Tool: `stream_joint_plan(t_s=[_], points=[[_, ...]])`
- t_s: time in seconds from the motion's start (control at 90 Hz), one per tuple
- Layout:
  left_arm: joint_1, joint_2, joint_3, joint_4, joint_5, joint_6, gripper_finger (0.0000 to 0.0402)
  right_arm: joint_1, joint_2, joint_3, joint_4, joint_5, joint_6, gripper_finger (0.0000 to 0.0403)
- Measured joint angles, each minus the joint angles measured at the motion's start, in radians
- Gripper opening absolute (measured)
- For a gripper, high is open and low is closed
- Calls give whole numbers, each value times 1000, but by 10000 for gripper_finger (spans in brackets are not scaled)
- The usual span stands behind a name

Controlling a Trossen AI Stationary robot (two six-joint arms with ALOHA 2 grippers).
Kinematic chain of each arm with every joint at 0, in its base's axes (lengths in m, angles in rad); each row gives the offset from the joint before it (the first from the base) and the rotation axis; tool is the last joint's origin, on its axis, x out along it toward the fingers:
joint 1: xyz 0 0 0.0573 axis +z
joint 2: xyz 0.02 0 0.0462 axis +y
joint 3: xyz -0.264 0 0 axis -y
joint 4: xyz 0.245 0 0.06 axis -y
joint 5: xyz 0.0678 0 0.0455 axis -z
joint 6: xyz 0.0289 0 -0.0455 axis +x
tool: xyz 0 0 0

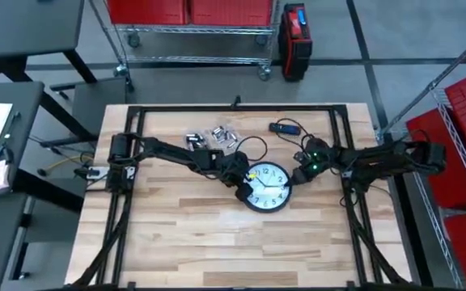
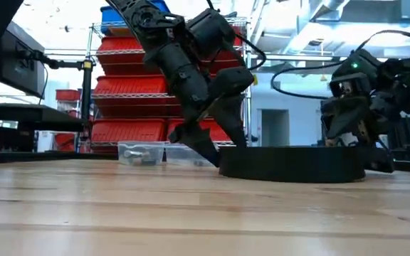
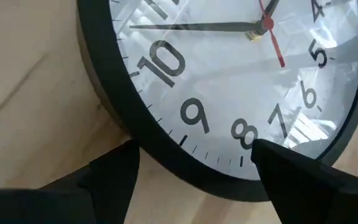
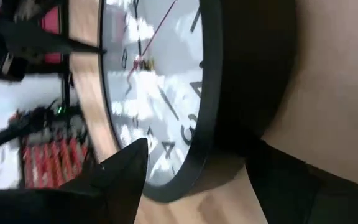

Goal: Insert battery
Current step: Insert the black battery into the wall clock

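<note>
Round black-rimmed wall clock (image 1: 267, 186) lies face up at the middle of the wooden tabletop (image 1: 176, 234). Left hand (image 1: 241, 183) straddles its rim with fingers spread wide. Right hand (image 1: 302, 173) likewise brackets the opposite rim, fingers wide.

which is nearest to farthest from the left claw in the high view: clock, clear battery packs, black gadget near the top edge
1. The clock, right at the left claw, which straddles its rim.
2. The clear battery packs, up-table from the claw, toward the far edge.
3. The black gadget, farthest, beyond the clock on the right arm's side.
</note>
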Motion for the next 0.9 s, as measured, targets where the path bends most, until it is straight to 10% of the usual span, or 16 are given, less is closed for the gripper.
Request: stream_joint_plan(t_s=[0.9], points=[[6, -133, 8, -103, -13, 167, 287, 21, -8, 17, -164, -1, -16, 249]])
